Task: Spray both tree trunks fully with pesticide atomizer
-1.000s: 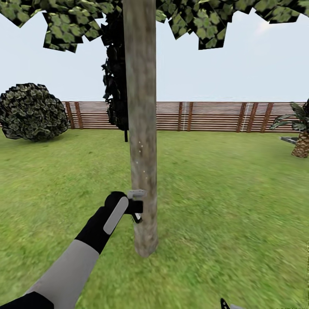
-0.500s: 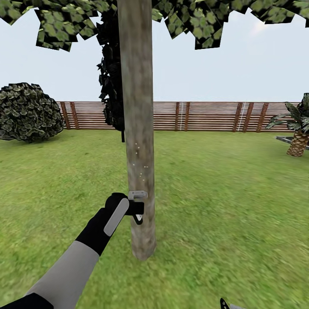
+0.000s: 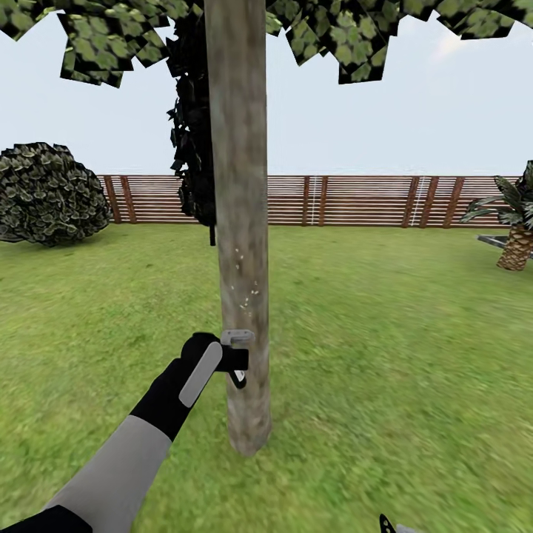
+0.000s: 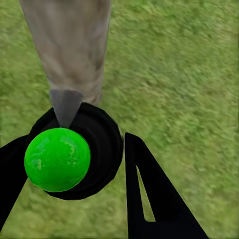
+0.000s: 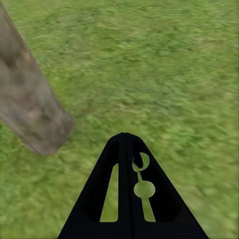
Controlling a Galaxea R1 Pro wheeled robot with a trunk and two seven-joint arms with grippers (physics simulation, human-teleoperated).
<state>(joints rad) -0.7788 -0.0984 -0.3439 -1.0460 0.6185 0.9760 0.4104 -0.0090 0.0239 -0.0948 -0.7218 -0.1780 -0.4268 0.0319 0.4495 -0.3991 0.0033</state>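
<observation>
Head view, tree trunk (image 3: 240, 222): thick, grey-brown, upright on the lawn (image 3: 385, 355), canopy of blocky leaves (image 3: 348, 37) above.
Head view, pesticide (image 3: 244, 285): a few pale specks on the trunk face, above the nozzle.
Head view, left gripper (image 3: 231, 360): at the end of the black and grey left arm, clamped on the pesticide atomizer (image 3: 235, 348), grey nozzle pointed at the trunk, with a gap between them.
Head view, right gripper (image 3: 386, 525): just 1 black tip at the picture's bottom edge; state not readable here.
Head view, surroundings: slatted wooden fence (image 3: 355, 200) along the far edge of the lawn, round bush (image 3: 48, 192) near the fence at the left, dark thin-stemmed tree (image 3: 194, 133) behind the trunk, palm (image 3: 514, 222) at the right.

Left wrist view, left gripper (image 4: 84, 164): 2 black fingers (image 4: 149, 199) on either side of the pesticide atomizer (image 4: 99, 144), gripping it.
Left wrist view, atomizer details: round black body with a bright green ball (image 4: 57, 159) on it, grey pointed nozzle (image 4: 64, 107) aimed at the tree trunk (image 4: 69, 45), some distance short of it.
Left wrist view, ground: lawn (image 4: 184, 74) all round.

Right wrist view, right gripper (image 5: 125, 137): fingers pressed together to 1 point, nothing between them.
Right wrist view, tree trunk (image 5: 30, 109): base standing in the lawn (image 5: 149, 59), apart from the gripper.
</observation>
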